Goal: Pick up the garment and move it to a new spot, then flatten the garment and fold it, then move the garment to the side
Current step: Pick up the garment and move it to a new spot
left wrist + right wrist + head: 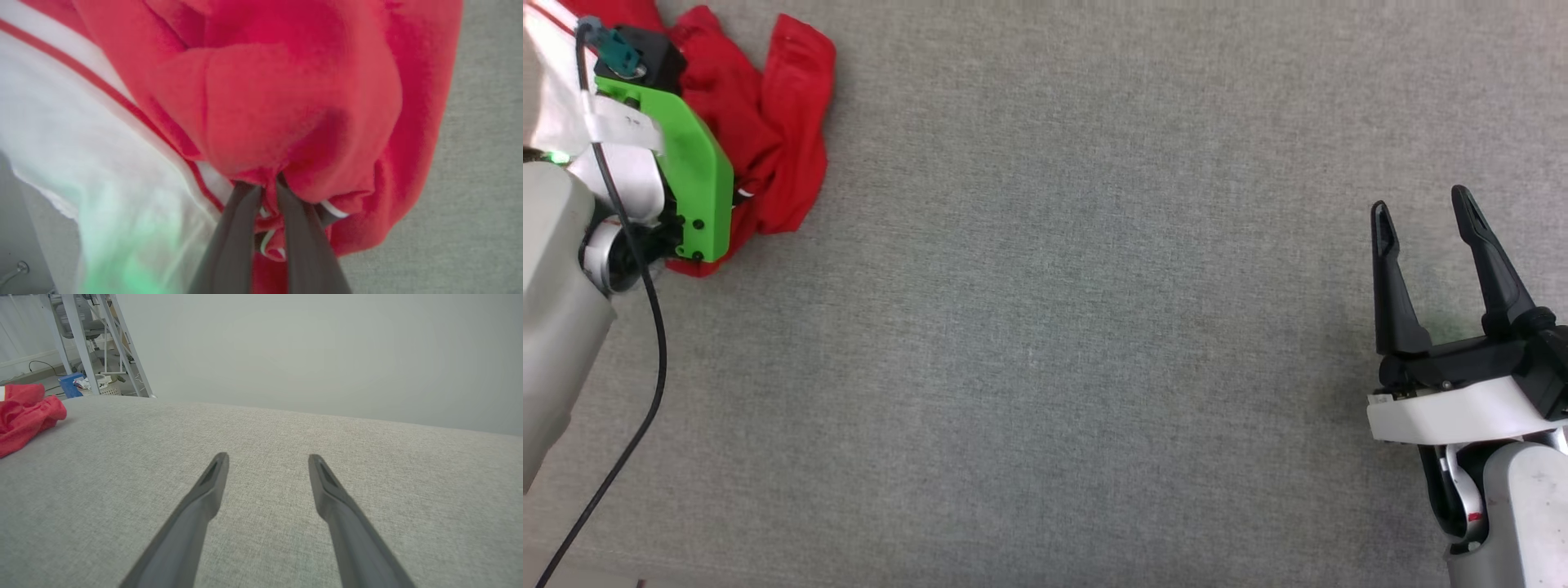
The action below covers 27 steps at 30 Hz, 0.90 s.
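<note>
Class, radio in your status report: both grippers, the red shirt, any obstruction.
Left gripper shut on crumpled red-and-white jersey T-shirt. Right gripper open, above grey fabric surface. No obstacle seen.

No legible text, faint marks on white arm label [627, 124] unreadable

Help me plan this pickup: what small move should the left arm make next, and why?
Probably lift the left claw straight up a little: its fingers look pinched on a red fold of the garment, which lies bunched on the grey surface. A short lift would test the grip before carrying.
</note>
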Tool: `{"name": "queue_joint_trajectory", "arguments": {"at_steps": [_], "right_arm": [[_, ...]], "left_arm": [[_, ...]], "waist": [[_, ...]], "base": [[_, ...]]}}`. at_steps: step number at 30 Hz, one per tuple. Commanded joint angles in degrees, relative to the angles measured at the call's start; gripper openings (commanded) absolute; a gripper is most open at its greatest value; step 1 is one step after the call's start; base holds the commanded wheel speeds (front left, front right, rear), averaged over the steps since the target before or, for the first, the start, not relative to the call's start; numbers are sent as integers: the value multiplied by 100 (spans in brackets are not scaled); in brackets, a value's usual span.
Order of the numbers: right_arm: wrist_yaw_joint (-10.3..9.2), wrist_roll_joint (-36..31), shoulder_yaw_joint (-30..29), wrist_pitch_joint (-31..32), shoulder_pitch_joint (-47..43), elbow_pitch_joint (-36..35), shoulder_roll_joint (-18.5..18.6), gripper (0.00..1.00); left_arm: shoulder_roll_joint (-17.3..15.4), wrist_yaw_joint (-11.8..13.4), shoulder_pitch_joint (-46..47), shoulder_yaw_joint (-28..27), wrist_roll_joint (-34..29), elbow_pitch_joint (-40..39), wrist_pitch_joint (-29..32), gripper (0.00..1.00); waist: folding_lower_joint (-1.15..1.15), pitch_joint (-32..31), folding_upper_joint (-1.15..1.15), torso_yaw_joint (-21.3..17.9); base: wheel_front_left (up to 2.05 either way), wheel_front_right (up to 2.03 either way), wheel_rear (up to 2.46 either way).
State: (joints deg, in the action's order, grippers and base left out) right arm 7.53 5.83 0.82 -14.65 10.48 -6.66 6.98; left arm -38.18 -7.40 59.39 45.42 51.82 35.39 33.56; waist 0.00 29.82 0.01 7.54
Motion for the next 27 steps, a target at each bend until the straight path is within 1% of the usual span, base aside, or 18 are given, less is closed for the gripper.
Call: {"name": "queue_joint_trajectory", "arguments": {"at_steps": [1, 4, 8, 10, 14, 16, 20, 24, 27], "right_arm": [[-4, 48, -4, -35, -26, 19, -34, 100], [-4, 66, -26, -35, -99, 42, -90, 100], [-4, 93, -48, -35, -198, 60, -179, 100], [-4, 105, -56, -35, -225, 63, -218, 100], [-4, 117, -89, -35, -273, 58, -289, 100], [-4, 122, -112, -35, -291, 49, -321, 100], [-4, 129, -179, -35, -324, 34, -365, 100], [-4, 139, -247, -35, -338, 7, -392, 100], [-4, 149, -320, -35, -341, -25, -403, 100]], "left_arm": [[-24, -9, 105, 81, -51, -84, -207, 0], [-154, -9, 299, 231, -177, -346, -638, 0], [-231, -9, 558, 389, -292, -791, -1033, 0], [-221, -9, 688, 487, -393, -1027, -1154, 0], [-78, -9, 914, 688, -588, -1504, -1290, 0], [50, -9, 1018, 763, -690, -1696, -1344, 0], [434, -9, 1243, 963, -875, -2014, -1396, 0], [908, -9, 1408, 1246, -1008, -2180, -1461, 0], [1293, -9, 1434, 1597, -1135, -2172, -1570, 0]], "waist": [[0, -322, -1, 127], [0, -623, -1, 159], [0, -938, -1, 126], [0, -1047, -1, 74], [0, -1189, -1, -117], [0, -1225, -1, -251], [0, -1253, -1, -549], [0, -1233, -1, -893], [0, -1161, -1, -1151]], "base": [[0, 0, 0], [0, 0, 0], [0, 0, 0], [0, 0, 0], [0, 0, 0], [0, 0, 0], [0, 0, 0], [0, 0, 0], [0, 0, 0]]}}
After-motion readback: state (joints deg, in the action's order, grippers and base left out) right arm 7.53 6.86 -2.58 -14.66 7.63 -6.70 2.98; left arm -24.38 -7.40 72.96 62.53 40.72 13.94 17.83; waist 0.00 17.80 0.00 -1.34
